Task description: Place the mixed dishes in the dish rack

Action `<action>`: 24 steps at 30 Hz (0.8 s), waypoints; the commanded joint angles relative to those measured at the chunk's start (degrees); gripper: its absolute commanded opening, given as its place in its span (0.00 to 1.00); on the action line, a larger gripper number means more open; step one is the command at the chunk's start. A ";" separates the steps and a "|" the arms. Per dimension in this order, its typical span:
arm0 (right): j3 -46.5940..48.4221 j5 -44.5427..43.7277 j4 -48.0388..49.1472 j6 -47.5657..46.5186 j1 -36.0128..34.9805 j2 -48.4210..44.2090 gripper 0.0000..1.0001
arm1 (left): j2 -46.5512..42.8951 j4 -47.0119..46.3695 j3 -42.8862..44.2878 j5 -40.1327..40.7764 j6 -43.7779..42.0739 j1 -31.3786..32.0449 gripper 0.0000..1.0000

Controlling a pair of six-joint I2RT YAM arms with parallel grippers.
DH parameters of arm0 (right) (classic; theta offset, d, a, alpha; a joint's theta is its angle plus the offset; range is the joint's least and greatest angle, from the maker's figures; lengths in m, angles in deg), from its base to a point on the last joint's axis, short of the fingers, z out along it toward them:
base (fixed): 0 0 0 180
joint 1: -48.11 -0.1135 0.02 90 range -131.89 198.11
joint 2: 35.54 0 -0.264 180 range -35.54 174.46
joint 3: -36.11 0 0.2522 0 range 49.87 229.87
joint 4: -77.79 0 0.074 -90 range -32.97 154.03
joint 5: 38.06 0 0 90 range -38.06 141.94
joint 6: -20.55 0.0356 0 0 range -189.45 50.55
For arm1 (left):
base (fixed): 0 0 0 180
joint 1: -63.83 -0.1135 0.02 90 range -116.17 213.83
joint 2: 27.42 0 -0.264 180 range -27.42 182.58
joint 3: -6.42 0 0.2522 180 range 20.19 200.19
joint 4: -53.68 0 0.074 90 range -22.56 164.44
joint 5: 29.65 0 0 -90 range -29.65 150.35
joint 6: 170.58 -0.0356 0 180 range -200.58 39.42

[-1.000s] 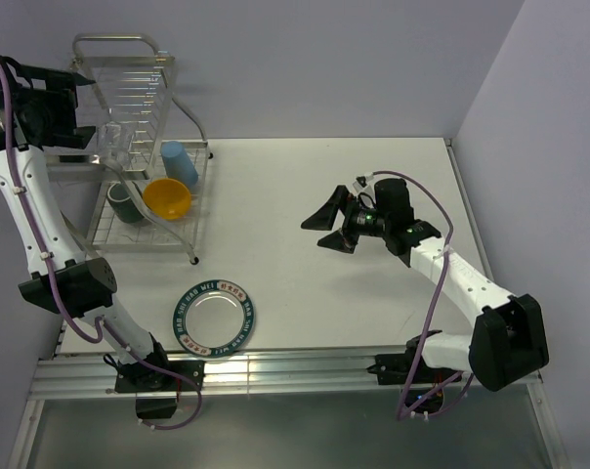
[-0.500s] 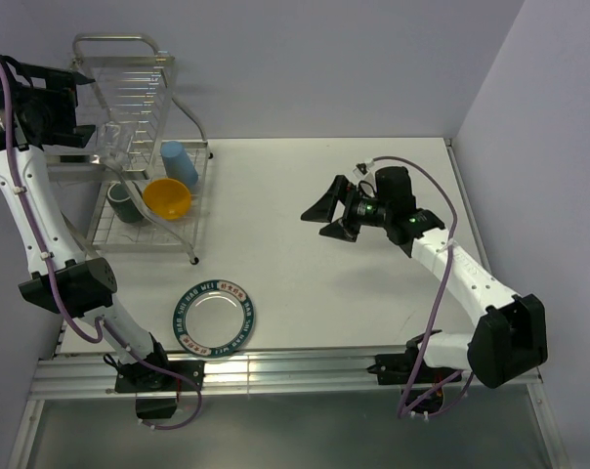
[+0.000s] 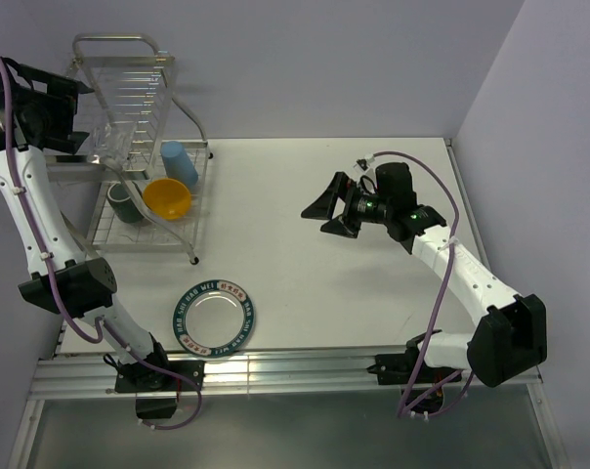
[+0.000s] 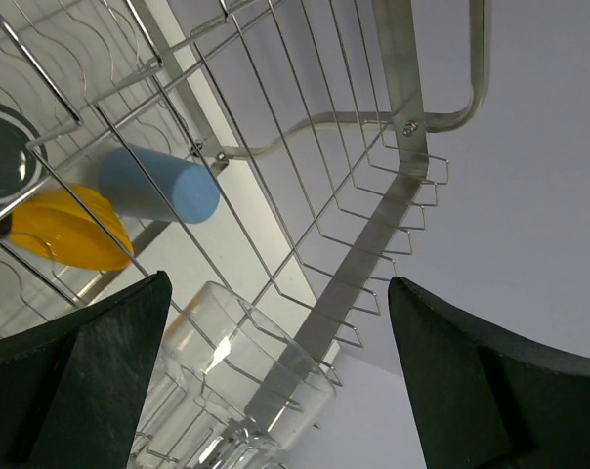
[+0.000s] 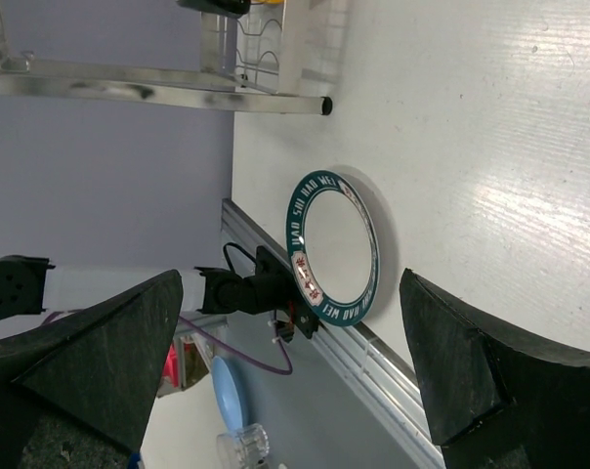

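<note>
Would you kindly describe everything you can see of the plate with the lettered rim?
The plate is round, with a shiny, metal-looking silver centre and a dark green rim band bearing pale lettering and red marks. It lies flat, face up and empty on the white table near the front edge, apart from the dish rack. Nothing touches it but the table.

The plate [image 3: 214,319] is silver in the middle, with a dark green rim carrying white lettering and a few red marks. In the chrome rack [image 3: 129,44], the bowl [image 3: 167,197] is orange-yellow, the cup [image 3: 179,162] light blue, the mug [image 3: 125,203] dark green-grey and the glass [image 4: 227,337] clear. My left gripper [image 4: 275,376] and right gripper [image 3: 313,223] are black, and the table [image 3: 315,186] is white.
</note>
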 commanded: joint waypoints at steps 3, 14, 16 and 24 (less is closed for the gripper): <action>0.25 -0.23 -0.62 -1.34 0.08 -0.38 1.00 | -4.10 -4.21 1.46 3.86 -6.90 -0.26 0.99; 2.36 -0.40 -8.16 -4.85 0.17 -0.81 1.00 | -11.04 -19.85 -6.53 5.80 -17.80 0.09 0.99; 2.71 -0.76 -9.49 -5.38 0.17 -1.34 1.00 | -11.05 -21.17 -7.06 3.88 -19.64 0.53 0.99; 3.33 -0.32 -15.55 -8.98 0.17 -2.13 1.00 | -11.05 -31.44 -10.39 -12.20 -25.72 0.44 0.88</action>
